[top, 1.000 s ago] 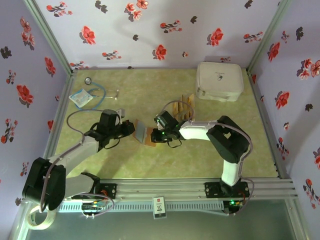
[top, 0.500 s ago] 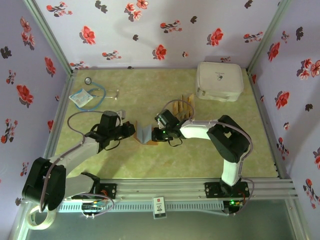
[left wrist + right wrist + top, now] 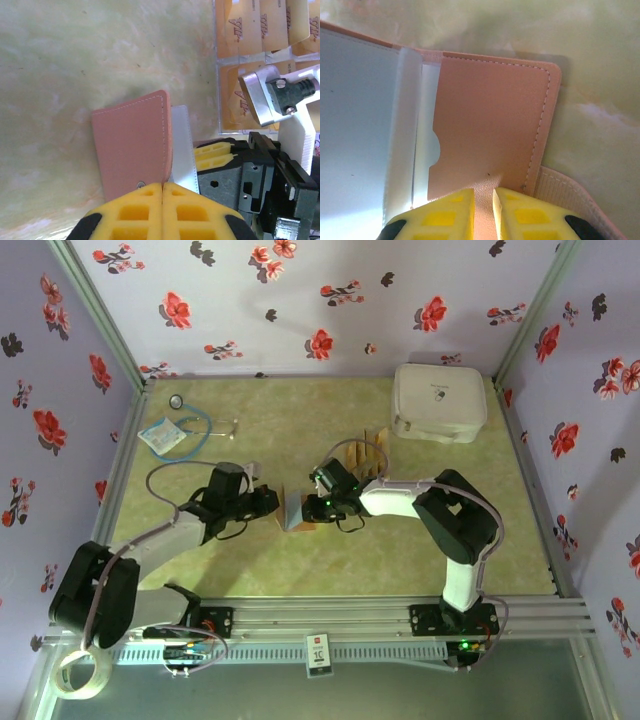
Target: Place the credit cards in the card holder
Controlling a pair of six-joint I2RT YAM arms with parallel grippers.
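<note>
The card holder [image 3: 297, 512], reddish-brown with clear sleeves inside, stands half folded between my two grippers at mid-table. My left gripper [image 3: 272, 502] is shut on the edge of one cover [image 3: 132, 145], with its yellow fingertips [image 3: 163, 192] pressed together. My right gripper [image 3: 318, 508] is part open over the other cover [image 3: 490, 130], and leather shows between its pads [image 3: 484, 210]. Clear sleeves [image 3: 365, 125] fan out to the left of that cover. The credit cards [image 3: 362, 455], golden orange, lie in a clear strip just behind the right gripper, also seen close up [image 3: 255, 30].
A large white zippered case [image 3: 439, 402] sits at the back right. A stethoscope [image 3: 190, 425] and a blue-and-white packet [image 3: 160, 437] lie at the back left. Flowered walls close in the table on three sides.
My left gripper has moved right, towards the right gripper. The card holder, spread wider before, now stands narrower and more folded between them. The right gripper has hardly moved.
</note>
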